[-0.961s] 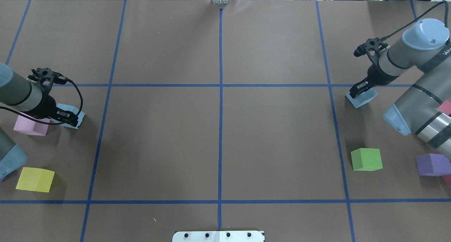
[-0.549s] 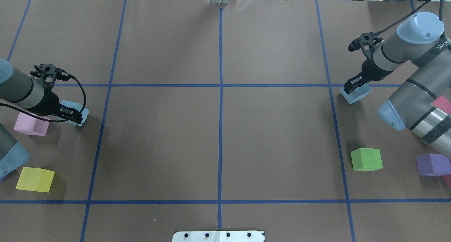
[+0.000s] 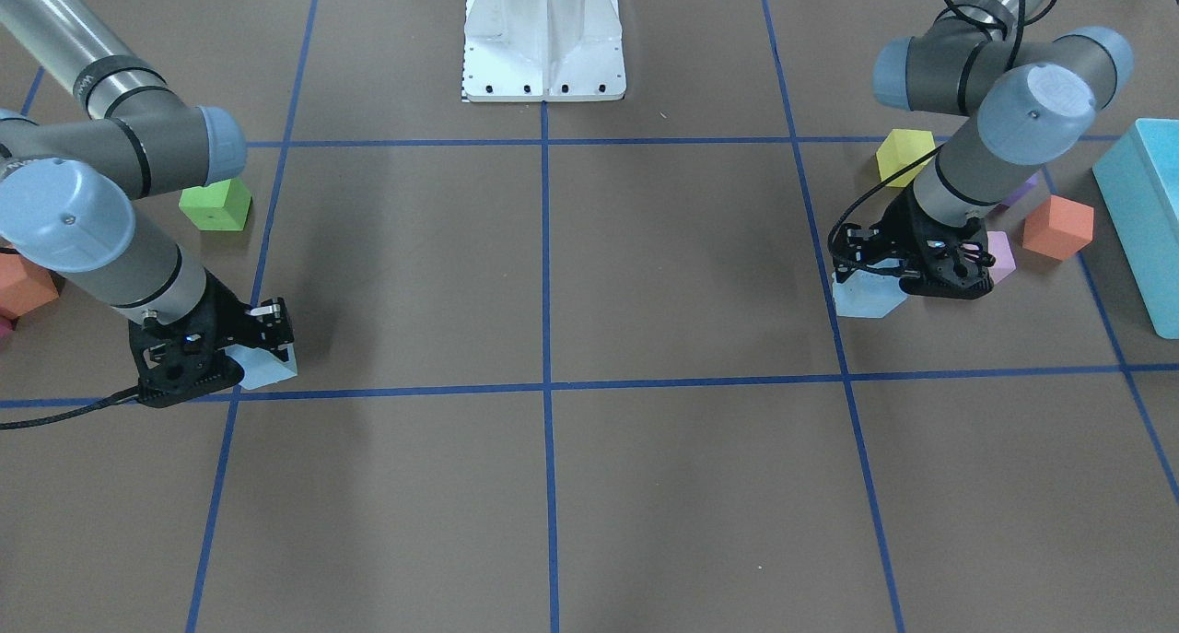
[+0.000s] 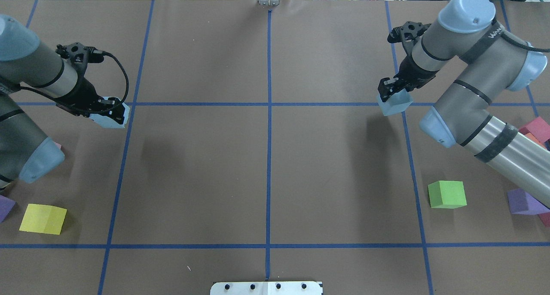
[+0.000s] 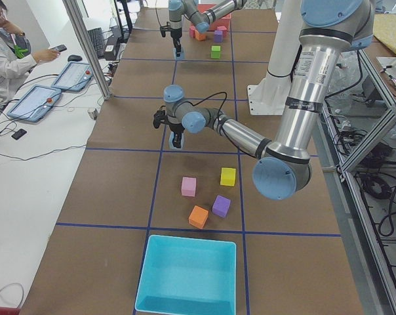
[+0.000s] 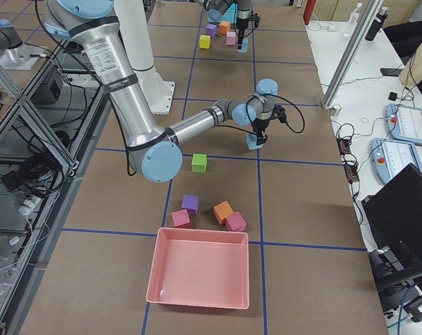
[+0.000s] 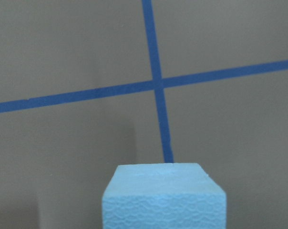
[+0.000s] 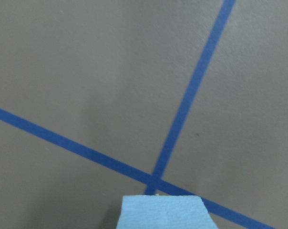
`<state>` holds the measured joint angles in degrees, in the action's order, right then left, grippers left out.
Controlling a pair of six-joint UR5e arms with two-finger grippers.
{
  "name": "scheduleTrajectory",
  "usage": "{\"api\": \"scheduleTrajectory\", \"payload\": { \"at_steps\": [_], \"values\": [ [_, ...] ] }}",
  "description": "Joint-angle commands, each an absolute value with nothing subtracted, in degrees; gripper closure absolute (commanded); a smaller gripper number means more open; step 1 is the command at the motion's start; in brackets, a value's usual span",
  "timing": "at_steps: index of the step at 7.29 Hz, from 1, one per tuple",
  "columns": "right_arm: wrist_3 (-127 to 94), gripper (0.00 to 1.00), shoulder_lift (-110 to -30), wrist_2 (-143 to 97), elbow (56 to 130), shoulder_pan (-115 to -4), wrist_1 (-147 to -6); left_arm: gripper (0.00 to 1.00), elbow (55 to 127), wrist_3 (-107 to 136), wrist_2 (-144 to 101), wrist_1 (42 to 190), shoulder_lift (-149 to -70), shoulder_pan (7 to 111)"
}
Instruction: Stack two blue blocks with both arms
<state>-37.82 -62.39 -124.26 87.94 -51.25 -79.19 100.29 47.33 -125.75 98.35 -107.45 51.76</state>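
My left gripper (image 4: 111, 111) is shut on one pale blue block (image 4: 113, 120) and holds it above the table near a tape crossing. In the front view this gripper (image 3: 907, 278) and its block (image 3: 864, 296) are at the right. The left wrist view shows the block (image 7: 164, 196) lower in the picture than the crossing. My right gripper (image 4: 390, 90) is shut on the other blue block (image 4: 396, 104), also held off the table. In the front view it (image 3: 241, 352) holds that block (image 3: 272, 366) at the left. The right wrist view shows the block's top (image 8: 165, 212).
A green cube (image 4: 447, 194), purple cube (image 4: 521, 202) and red cube (image 4: 535, 126) lie on the right. A yellow cube (image 4: 43, 218) lies front left. An orange cube (image 3: 1057, 228) and turquoise bin (image 3: 1142, 209) are on the left arm's side, a pink bin (image 6: 200, 276) on the right's.
Both grippers have lifted their blue blocks off the table and carried them inward and away from the robot. The pink cube beside the left block is now mostly hidden by the arm in the top view.
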Motion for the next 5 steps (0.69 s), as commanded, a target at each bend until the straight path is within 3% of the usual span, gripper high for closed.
{"api": "scheduleTrajectory", "payload": {
  "at_steps": [1, 5],
  "values": [
    [-52.76, 0.43, -56.97, -123.67, 88.15, -46.95, -79.63, 0.36, 100.37, 52.28, -125.95, 90.83, -113.53, 51.77],
    [-66.77, 0.43, -47.31, -114.11, 84.04, -37.9, -79.89, 0.35, 98.01, 62.01, -125.95, 86.31, -120.74, 51.42]
  ]
}}
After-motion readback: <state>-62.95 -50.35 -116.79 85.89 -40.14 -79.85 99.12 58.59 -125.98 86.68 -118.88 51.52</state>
